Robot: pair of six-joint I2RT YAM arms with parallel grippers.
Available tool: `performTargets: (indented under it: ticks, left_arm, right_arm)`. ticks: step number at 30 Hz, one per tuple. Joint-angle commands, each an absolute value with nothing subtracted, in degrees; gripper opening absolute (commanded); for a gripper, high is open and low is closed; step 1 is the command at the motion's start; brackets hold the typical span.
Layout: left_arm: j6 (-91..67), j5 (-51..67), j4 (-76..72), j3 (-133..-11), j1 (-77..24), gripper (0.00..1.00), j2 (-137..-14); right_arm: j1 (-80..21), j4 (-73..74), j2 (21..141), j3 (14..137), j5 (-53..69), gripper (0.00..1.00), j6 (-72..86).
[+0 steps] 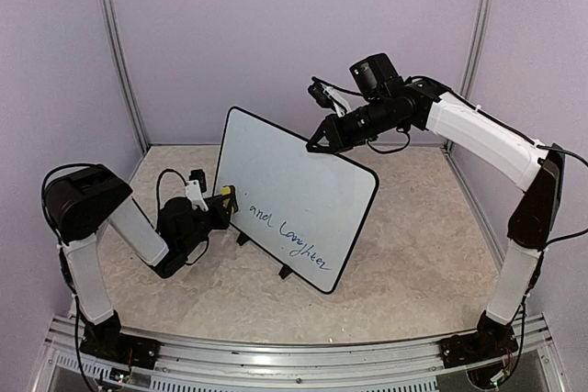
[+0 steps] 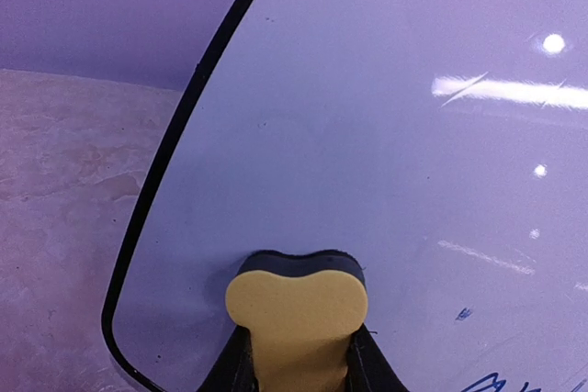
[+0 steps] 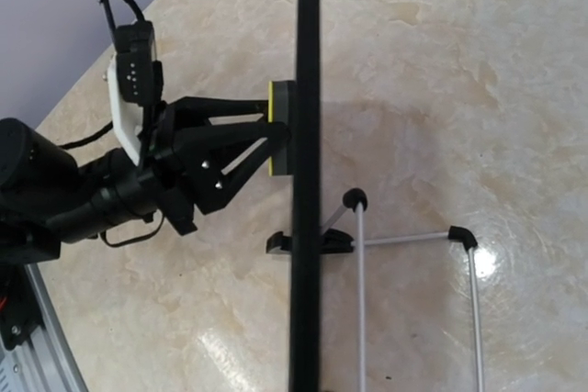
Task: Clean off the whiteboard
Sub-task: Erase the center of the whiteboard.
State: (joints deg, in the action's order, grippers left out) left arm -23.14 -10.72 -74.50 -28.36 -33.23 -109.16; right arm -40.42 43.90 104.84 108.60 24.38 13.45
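The whiteboard (image 1: 294,195) stands near the middle of the worktop (image 1: 413,254), leaning back on a thin wire stand (image 3: 404,240). That makes it easy to tip, which is probably why the right pincer (image 1: 319,142) is closed on the board's top edge. The right arm reaches in high from the right edge of the worktop, its forearm nearly level, bracing the board against a push. The left arm crouches low near the left edge, elbow folded. The left pincer (image 3: 271,146) is clamped on a yellow eraser (image 2: 296,314), whose dark felt face is pressed flat to the board just inside its lower left corner. Blue writing (image 1: 287,229) runs along the board's lower edge, so most of the wiping appears undone.
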Motion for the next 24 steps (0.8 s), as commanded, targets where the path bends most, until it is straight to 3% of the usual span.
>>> performTargets:
  ticks: [1, 15, 24]
  left_arm:
    - [-20.5, -4.5, -75.1, -30.3, -35.0, 0.12, -111.3]
    - [-24.1, -2.8, -84.4, -27.5, -43.6, 0.13, -112.4]
    - [-27.3, -12.8, -73.5, -25.8, -34.6, 0.12, -110.1]
  right_arm:
    - [-44.1, 50.3, 106.9, 107.3, 34.1, 0.00, 8.8]
    - [-44.2, 50.1, 107.1, 107.3, 34.1, 0.00, 9.1]
    - [-44.3, 50.3, 106.6, 106.9, 33.7, 0.00, 8.9]
